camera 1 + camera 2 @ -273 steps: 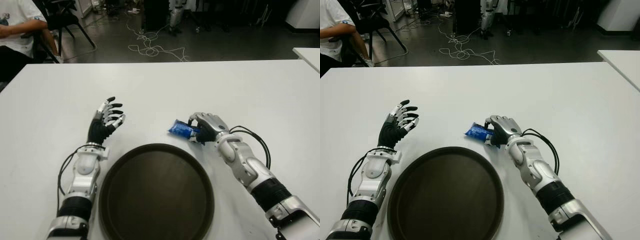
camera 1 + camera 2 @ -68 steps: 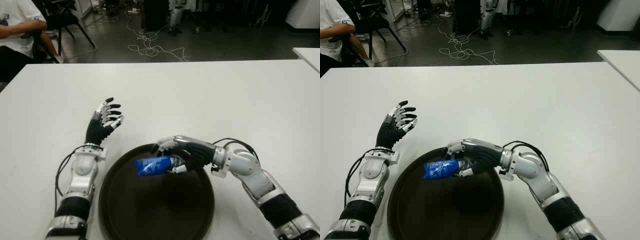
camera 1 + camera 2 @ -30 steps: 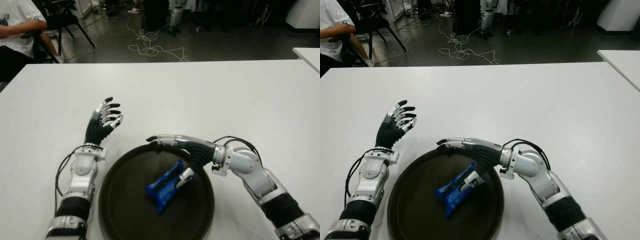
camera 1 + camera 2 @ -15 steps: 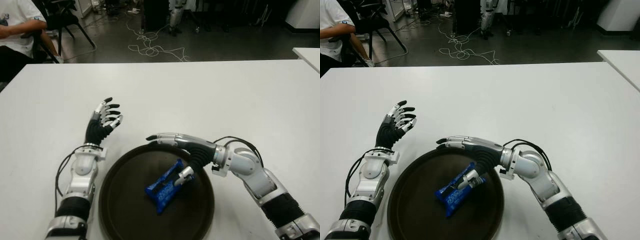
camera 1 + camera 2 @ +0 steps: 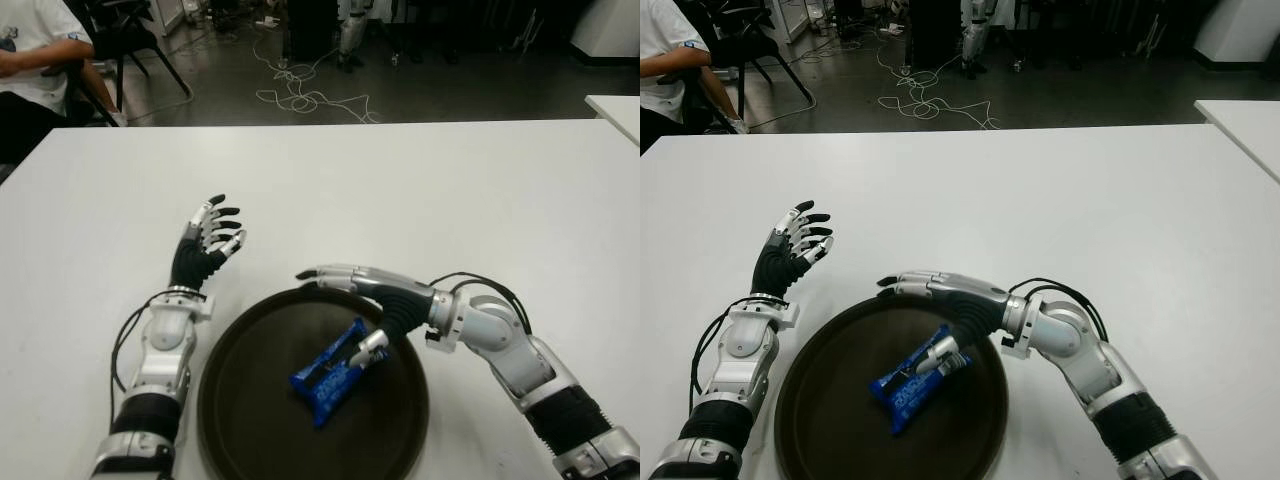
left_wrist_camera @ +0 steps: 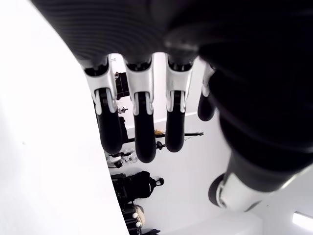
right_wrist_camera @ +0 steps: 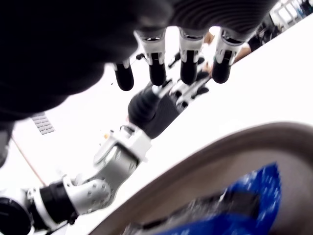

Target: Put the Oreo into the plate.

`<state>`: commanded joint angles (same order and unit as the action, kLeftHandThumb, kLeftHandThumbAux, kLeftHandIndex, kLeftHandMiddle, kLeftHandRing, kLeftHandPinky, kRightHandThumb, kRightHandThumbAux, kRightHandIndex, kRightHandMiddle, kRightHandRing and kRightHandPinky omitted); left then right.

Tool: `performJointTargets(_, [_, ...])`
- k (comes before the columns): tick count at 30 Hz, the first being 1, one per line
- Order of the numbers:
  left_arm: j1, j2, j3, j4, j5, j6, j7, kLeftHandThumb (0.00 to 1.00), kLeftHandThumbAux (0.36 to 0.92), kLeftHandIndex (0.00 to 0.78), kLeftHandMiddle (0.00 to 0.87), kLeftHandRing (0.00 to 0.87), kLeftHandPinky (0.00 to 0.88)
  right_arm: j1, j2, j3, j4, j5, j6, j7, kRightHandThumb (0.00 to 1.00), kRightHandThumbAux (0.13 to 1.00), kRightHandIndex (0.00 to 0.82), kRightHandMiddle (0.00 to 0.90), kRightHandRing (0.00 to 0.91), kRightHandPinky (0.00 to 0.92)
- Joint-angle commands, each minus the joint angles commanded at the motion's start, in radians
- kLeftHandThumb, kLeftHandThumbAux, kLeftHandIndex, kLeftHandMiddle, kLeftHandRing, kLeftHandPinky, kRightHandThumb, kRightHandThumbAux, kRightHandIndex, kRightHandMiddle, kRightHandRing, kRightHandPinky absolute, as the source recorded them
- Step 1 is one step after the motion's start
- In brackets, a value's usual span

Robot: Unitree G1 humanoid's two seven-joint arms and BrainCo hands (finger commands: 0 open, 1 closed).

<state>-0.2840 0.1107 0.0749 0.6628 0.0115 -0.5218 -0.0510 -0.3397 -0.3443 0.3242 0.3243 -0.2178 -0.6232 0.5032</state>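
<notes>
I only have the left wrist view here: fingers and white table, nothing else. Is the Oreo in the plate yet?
Observer: Yes. The blue Oreo pack lies inside the dark round plate, set at a slant.
Operator: Is the right hand clamped on it?
Observer: No. The right hand is over the plate's far side with fingers extended; only its thumb tip shows against the pack.
Operator: And my left hand, where is it relative to the plate?
Observer: The left hand shows off the plate's far left, fingers spread, holding nothing.
</notes>
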Motion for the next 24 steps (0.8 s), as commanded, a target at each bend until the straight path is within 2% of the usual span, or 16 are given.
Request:
performJointTargets(4, [-0.003, -0.001, 0.002, 0.008, 0.004, 0.004, 0.008, 0.489, 0.737, 0.142, 0.258, 0.293, 0.333, -0.080, -0.033, -0.062, 0.132, 0.008, -0.033, -0.032, 0.000, 0.354, 0.000, 0.016, 0.000, 0.020])
performJointTargets(9, [-0.004, 0.000, 0.001, 0.013, 0.009, 0.003, 0.014, 0.454, 0.737, 0.137, 0.253, 0.292, 0.330, -0.171, -0.036, -0.098, 0.299, -0.012, -0.035, -0.086, 0.000, 0.369, 0.024, 0.055, 0.024, 0.049])
performJointTargets(12, [-0.006, 0.001, 0.000, 0.015, 0.011, 0.004, 0.013, 0.452, 0.742, 0.135, 0.253, 0.292, 0.331, -0.195, -0.038, -0.107, 0.377, -0.045, -0.046, -0.151, 0.000, 0.399, 0.041, 0.079, 0.050, 0.080])
performJointTargets(15, [-0.007, 0.002, 0.000, 0.019, 0.012, -0.002, 0.014, 0.453, 0.746, 0.139, 0.260, 0.295, 0.329, -0.227, -0.046, -0.106, 0.535, -0.117, -0.071, -0.309, 0.000, 0.445, 0.062, 0.115, 0.097, 0.107])
performJointTargets(18, [-0.007, 0.004, -0.002, 0.021, 0.017, -0.004, 0.016, 0.439, 0.746, 0.143, 0.268, 0.297, 0.321, -0.256, -0.051, -0.110, 0.616, -0.134, -0.079, -0.377, 0.010, 0.481, 0.080, 0.145, 0.137, 0.144])
performJointTargets(22, [-0.010, 0.011, -0.007, 0.025, 0.033, -0.006, 0.023, 0.408, 0.746, 0.146, 0.273, 0.292, 0.308, -0.303, -0.029, -0.131, 0.701, -0.126, -0.031, -0.450, 0.069, 0.536, 0.108, 0.189, 0.202, 0.229])
performJointTargets(24, [-0.011, 0.010, -0.006, 0.027, 0.027, -0.009, 0.018, 0.406, 0.744, 0.146, 0.275, 0.291, 0.310, -0.317, -0.014, -0.150, 0.729, -0.102, -0.008, -0.462, 0.134, 0.577, 0.124, 0.207, 0.235, 0.282])
